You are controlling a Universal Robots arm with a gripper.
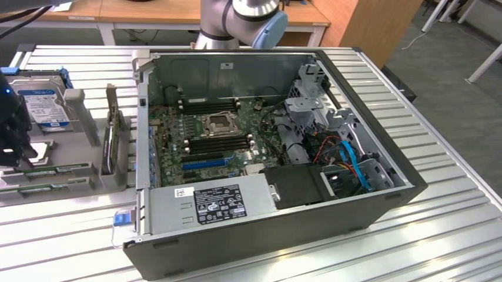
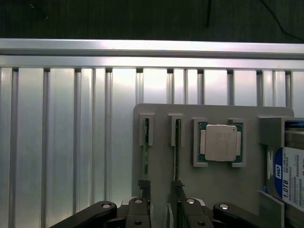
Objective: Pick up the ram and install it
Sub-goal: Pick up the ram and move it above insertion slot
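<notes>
The gripper [image 1: 16,154] is hanging over a gray tray [image 2: 213,190] at the exterior view's left edge. Its jaws are standing wide apart with nothing between them. Directly beneath it, a ram stick [image 2: 146,156] is sitting on edge in a tray slot, and a second ram stick [image 2: 176,154] is sitting parallel just beside it. Each stick is running out from under one of the fingers [image 2: 144,186]; whether finger and board are touching cannot be told. Both sticks are resting in their slots, not lifted.

Off to the gripper's side, past the second stick, a processor chip [image 2: 221,142] is lying flat in its own pocket. Beyond that, a hard drive [image 2: 289,178] with a blue-white label is resting at the tray's end.

On the gripper's other side, toward the exterior view's right, an expansion card [image 1: 110,135] is standing upright in the tray. Well apart from the gripper, a computer case [image 1: 377,176] is lying open on the slatted metal table [image 2: 61,142]. It is showing its motherboard [image 1: 176,132] and dark memory slots [image 1: 220,141].
</notes>
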